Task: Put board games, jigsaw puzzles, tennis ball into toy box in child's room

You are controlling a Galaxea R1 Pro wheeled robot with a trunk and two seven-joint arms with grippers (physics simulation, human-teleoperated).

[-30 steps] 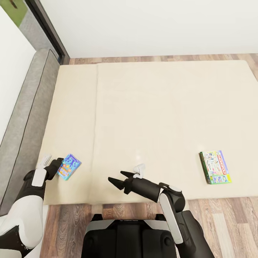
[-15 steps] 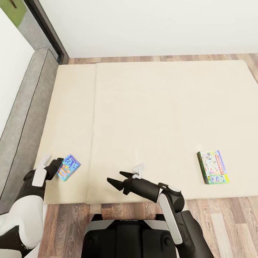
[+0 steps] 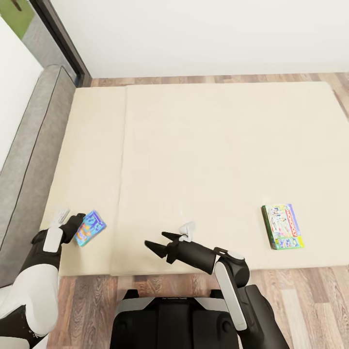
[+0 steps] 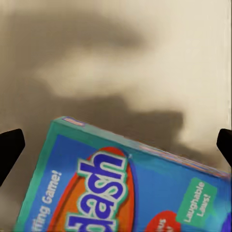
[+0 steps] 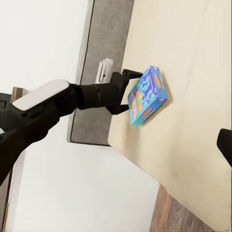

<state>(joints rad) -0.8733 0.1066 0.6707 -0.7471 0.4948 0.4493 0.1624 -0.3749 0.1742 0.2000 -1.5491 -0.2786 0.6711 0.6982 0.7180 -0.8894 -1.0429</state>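
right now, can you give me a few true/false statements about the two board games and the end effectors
1. The left end effector grips the blue board game. True.
2. The green board game lies on the wooden floor. False: it lies flat on the bed, near its front edge.
3. The right end effector is open and holds nothing. True.
4. The two board games touch each other. False: they are far apart, at opposite sides of the bed.
5. The blue board game lies flat. False: the right wrist view shows it tilted.
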